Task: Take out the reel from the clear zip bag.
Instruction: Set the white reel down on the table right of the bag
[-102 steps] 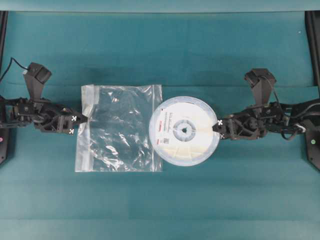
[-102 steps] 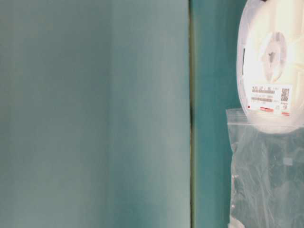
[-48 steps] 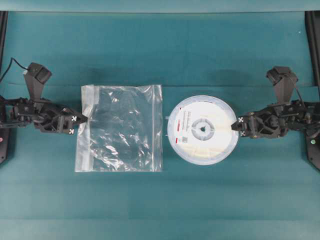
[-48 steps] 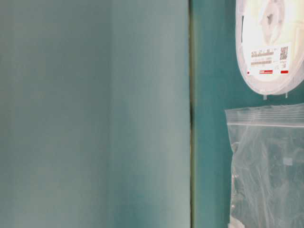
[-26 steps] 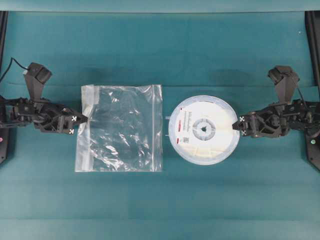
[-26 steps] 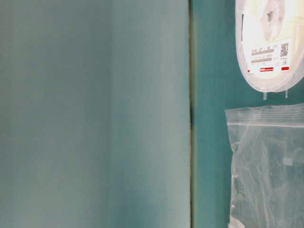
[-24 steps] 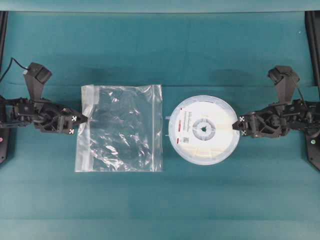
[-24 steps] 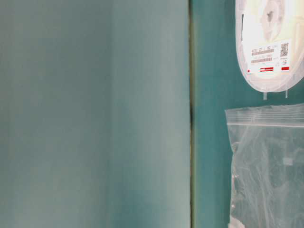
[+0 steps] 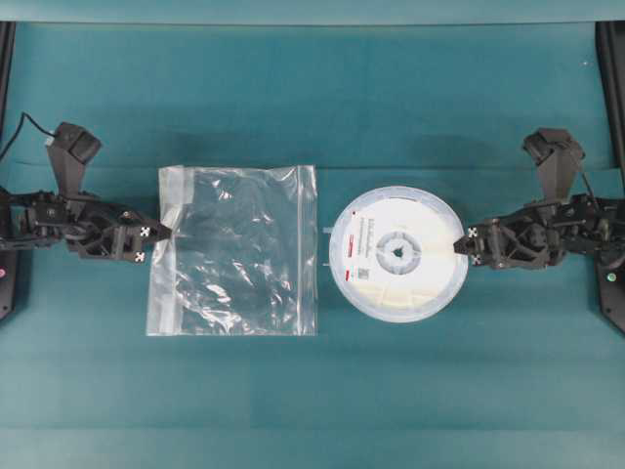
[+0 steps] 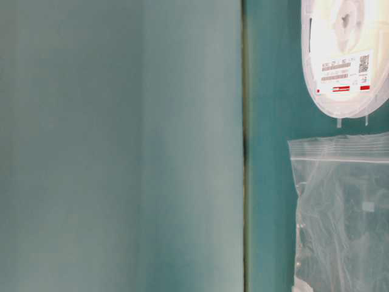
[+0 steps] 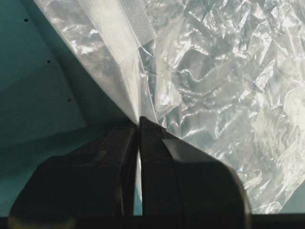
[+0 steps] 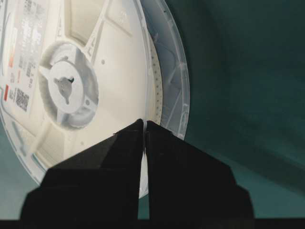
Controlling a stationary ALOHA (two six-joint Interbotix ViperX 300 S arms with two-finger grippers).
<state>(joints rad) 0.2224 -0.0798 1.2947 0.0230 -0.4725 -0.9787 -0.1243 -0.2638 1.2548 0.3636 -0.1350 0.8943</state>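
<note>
We see the clear zip bag (image 9: 234,250) lying empty and crumpled mid-table, its left edge pinched by the left fingers (image 9: 168,234). The reel (image 9: 396,254) sits fully outside, just beside the bag's right edge, its rim clamped by the right fingers (image 9: 459,250).

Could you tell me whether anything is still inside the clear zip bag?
Nothing shows inside the clear zip bag; only the teal cloth is visible through its crinkled plastic. The reel lies fully outside, beside it. Only the spot pinched by the left gripper is covered.
</note>
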